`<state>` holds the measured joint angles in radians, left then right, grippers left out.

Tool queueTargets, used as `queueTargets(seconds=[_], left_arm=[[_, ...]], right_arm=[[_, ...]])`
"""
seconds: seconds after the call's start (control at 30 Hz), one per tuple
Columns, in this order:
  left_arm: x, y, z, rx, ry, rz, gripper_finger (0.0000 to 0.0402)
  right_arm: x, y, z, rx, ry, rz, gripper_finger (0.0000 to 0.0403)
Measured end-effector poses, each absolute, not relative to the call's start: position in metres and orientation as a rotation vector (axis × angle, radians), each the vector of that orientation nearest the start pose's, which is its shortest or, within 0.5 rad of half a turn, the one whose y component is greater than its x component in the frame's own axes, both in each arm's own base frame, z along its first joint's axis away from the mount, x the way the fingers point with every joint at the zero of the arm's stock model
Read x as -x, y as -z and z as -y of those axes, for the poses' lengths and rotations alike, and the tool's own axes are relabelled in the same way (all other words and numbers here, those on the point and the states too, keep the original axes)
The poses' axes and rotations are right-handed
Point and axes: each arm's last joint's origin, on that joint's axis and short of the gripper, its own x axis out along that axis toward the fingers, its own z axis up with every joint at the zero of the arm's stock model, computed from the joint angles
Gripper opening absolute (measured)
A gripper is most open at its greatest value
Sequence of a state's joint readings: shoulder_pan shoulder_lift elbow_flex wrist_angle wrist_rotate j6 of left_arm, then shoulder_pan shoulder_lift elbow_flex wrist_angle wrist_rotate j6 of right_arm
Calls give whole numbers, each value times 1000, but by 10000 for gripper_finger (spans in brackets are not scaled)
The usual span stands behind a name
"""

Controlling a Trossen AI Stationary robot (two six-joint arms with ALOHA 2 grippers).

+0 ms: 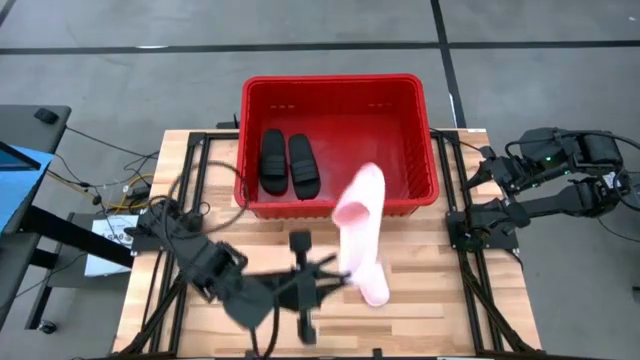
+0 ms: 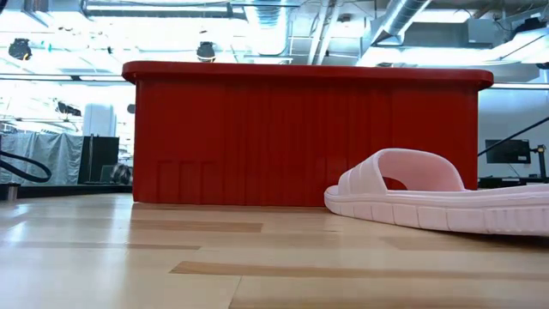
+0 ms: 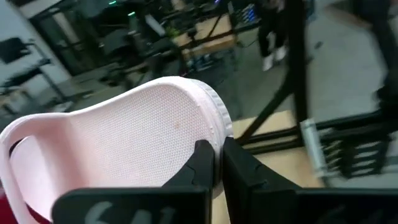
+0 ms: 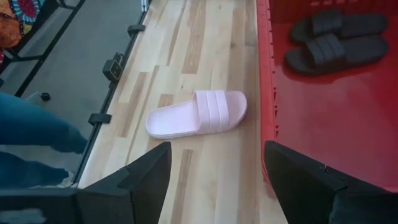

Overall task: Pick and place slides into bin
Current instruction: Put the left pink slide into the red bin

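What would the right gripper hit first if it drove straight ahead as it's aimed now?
Probably the pink slide lying on the table beside the bin: it sits centred ahead of the open right gripper. Depth is unclear, so bare wood might come first.

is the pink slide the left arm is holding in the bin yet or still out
Out. The left gripper holds the pink slide tilted over the bin's near wall, not set down inside.
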<state>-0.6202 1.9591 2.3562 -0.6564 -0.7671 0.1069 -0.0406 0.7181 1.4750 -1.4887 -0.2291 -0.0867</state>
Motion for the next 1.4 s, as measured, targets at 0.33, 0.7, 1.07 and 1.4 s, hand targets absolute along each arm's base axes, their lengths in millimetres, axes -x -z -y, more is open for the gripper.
queueTargets(seconds=[0.33,0.7,1.07,1.4], left_arm=[[-347,-494,123,-394,-215,-335,0],[-359,-481,-15,-367,-206,-567,0],[-345,-472,-120,-369,-210,-639,0],[-383,-403,-141,-338,-42,-808,0]], right_arm=[[-32,-426,0,57,-26,-706,249],[-39,-436,3,88,66,-587,249],[-40,-439,8,75,253,-548,249],[-40,-440,10,31,324,-538,249]])
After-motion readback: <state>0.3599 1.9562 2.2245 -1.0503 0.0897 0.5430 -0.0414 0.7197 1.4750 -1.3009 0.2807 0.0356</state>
